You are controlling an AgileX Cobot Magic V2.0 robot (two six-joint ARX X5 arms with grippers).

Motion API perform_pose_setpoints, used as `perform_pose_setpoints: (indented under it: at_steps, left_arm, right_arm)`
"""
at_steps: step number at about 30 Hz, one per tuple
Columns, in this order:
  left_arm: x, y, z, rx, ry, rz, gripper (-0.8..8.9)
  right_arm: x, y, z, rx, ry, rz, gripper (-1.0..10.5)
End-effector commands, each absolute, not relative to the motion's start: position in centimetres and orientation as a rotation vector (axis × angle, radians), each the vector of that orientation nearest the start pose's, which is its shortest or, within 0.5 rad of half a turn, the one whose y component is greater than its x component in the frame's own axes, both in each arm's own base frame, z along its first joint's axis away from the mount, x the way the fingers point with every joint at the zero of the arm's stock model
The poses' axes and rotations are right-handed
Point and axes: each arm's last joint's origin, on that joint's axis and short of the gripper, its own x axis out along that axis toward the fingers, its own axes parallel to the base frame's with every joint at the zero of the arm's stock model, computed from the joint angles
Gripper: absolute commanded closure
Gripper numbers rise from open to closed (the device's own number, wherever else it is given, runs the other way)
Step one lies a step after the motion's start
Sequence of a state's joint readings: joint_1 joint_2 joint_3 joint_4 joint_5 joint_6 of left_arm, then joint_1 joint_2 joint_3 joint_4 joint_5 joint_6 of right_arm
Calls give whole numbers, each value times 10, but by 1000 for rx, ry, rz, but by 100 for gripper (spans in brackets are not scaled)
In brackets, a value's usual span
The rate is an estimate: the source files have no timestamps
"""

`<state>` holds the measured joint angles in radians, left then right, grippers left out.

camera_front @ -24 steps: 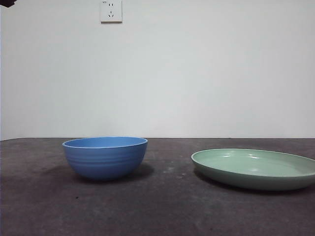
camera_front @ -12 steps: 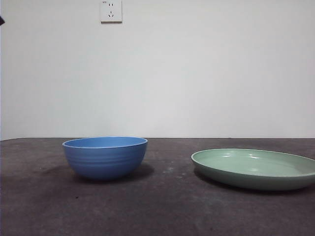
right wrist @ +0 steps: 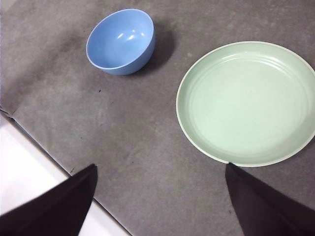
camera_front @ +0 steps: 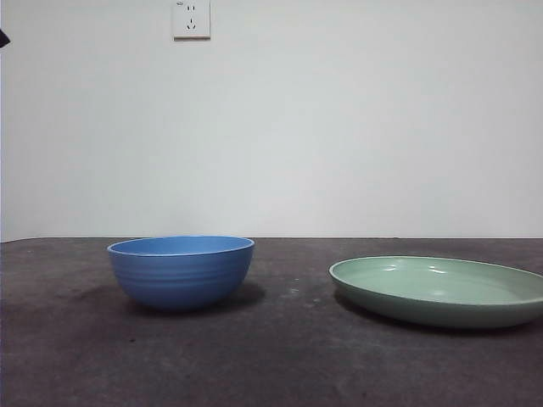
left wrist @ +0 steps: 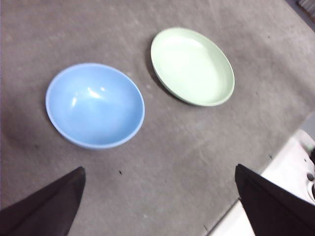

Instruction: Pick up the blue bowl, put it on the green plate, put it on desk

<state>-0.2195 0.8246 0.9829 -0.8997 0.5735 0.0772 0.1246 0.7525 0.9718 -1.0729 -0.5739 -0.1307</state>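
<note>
Both grippers hang spread wide and empty above the desk point(camera_front: 280, 365), where the front view shows one blue bowl point(camera_front: 181, 271) apart from one green plate point(camera_front: 439, 291) below a wall socket point(camera_front: 191, 19), the left gripper point(left wrist: 160, 201) nearer the bowl point(left wrist: 95, 104), the right gripper point(right wrist: 160, 199) nearer the plate point(right wrist: 248, 102).

From above the near edge of the desk point(right wrist: 128, 142), the right claw point(right wrist: 160, 201) hangs with both jaws spread wide and empty, the green plate point(right wrist: 248, 103) on the desk beyond one jaw, and the blue bowl point(right wrist: 120, 42) upright, farther off, well apart from the plate
</note>
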Motion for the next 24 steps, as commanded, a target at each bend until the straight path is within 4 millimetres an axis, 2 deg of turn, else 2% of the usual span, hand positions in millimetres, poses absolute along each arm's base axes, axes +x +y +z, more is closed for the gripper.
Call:
perform_pose_setpoints:
  at_steps: [1,5,10,19,24]
  left_arm:
    - [138,-47,341,-76,691,-772,323]
    - [146,-49,340,-95,695,-748,327]
    - [169,-54,337,-125,750,-690,330]
    - [238,-79,330,-92,895,-623,348]
    - [276,-94,308,-32,991,-547,348]
  right_arm:
    - [112,30,332,73,781,714,529]
    - [113,31,333,85,771,708,529]
    - [113,31,333,86,768,707,529]
    - [113,31,333,85,768,707,529]
    - [113,31,333,85,768,707,529]
